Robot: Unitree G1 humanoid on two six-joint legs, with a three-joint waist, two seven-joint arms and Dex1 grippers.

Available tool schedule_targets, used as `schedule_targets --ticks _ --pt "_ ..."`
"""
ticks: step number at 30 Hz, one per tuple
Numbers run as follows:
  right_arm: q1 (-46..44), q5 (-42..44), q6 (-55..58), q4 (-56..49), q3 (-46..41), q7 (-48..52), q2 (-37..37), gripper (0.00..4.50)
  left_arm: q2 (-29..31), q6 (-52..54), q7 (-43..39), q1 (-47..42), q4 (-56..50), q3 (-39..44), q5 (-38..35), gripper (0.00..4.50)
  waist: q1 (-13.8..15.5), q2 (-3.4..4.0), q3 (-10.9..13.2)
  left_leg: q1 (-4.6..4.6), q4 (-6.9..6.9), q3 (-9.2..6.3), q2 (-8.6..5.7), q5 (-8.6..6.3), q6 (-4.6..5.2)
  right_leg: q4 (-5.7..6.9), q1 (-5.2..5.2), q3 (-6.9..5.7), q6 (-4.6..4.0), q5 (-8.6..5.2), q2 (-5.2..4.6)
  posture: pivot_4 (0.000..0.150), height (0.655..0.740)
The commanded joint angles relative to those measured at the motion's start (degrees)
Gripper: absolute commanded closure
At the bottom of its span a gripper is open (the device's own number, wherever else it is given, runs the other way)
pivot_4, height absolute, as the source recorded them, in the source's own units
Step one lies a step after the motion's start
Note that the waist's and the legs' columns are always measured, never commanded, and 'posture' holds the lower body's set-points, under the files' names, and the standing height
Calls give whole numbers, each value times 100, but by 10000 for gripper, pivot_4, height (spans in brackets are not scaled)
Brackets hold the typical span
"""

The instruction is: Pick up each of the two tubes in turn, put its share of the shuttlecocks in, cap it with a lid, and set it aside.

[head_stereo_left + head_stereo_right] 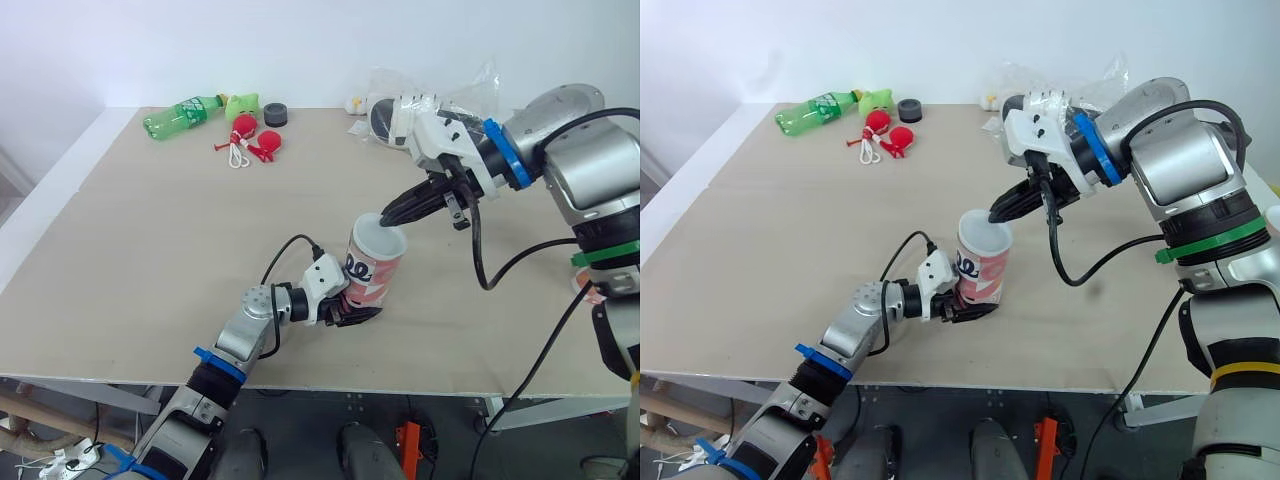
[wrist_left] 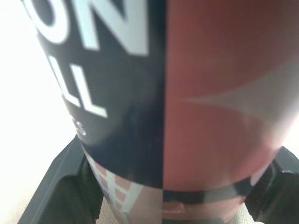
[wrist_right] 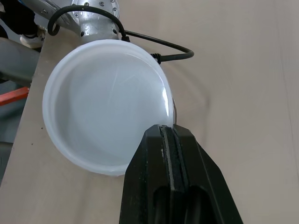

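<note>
Currently, far left of the table (image 1: pixel 120 260): a green bottle (image 1: pixel 180 116), some small red items (image 1: pixel 255 138) and a dark ring (image 1: pixel 276 114). All lie well apart from the work and play no part in this step.

Left gripper (image 1: pixel 352 312): its fingers are clamped on the tube (image 1: pixel 372 272) low down, near the base. The left wrist view shows the tube wall between the two black fingers (image 2: pixel 65 182). The tube stands on the table with its long axis close to vertical, leaning slightly, near the front edge and a little right of centre.

Lid (image 3: pixel 105 121): white, sitting over the tube's mouth. It hides the inside, so I cannot tell whether shuttlecocks are in there, nor whether the lid is seated all the way round.

Right gripper (image 1: pixel 392 215): its fingers are pressed together with nothing seen between them. It reaches in from the right and slants downward, and its tips touch the lid's rim at the back.

Key relation: the lid's centre lies just in front of the right fingertips, along the tube's axis. Judgement: this is the capping step. Pressing at the rim alone would tip the lid or the tube, so the push should run straight down the axis while the left arm braces the base. The left arm is the nearer one for setting the tube aside.

Far right: a crumpled plastic bag (image 1: pixel 440 95) at the back edge.
</note>
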Motion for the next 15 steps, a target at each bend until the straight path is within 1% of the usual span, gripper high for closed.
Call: schedule_targets --ticks 1,3,4,5,6,9,10,13,15 --pt "-17 -135 -134 70 17 238 16 38142 51 66 18 -44 94 41 31 14107 0 0 0 0 0 0 0 0 0 0 0 0 0 0 0 1500 7400" --pt "-27 -172 -160 105 3 238 45 31711 54 61 16 -56 101 45 29 14107 0 0 0 1 0 0 0 0 0 0 0 0 -1 1 0 1500 7400" --pt "-34 -186 -170 119 -4 238 58 25290 54 59 16 -61 103 47 29 14107 0 0 0 1 1 0 0 0 0 0 0 0 -1 1 0 1500 7400" --pt "-38 -200 -181 136 -9 238 70 21311 55 54 14 -66 111 50 29 14107 0 1 0 1 0 0 0 0 0 0 1 0 -1 1 0 1500 7400" --pt "-60 -222 -183 161 -35 238 89 14994 54 46 9 -73 121 50 32 14107 0 1 0 1 0 0 0 0 0 0 1 0 -1 1 0 1500 7400" --pt "-227 -338 -194 354 -217 209 194 1874 48 36 -9 -86 130 49 39 14107 0 0 0 1 1 0 0 0 0 0 1 0 -1 2 0 1500 7400" --pt "-302 -368 -190 428 -278 216 225 814 48 31 -15 -86 136 50 41 14107 0 1 0 1 1 0 0 0 0 0 1 0 -1 2 0 1500 7400" --pt "-551 -310 -88 574 -436 237 282 814 51 23 -33 -83 139 47 44 14107 0 1 0 -1 0 0 0 1 1 0 -2 0 -2 3 0 1500 7400" --pt "-671 -180 2 583 -518 238 293 6744 53 17 -44 -84 142 44 45 14107 0 1 0 -4 -1 0 0 1 1 0 -5 0 -2 3 0 1500 7400"
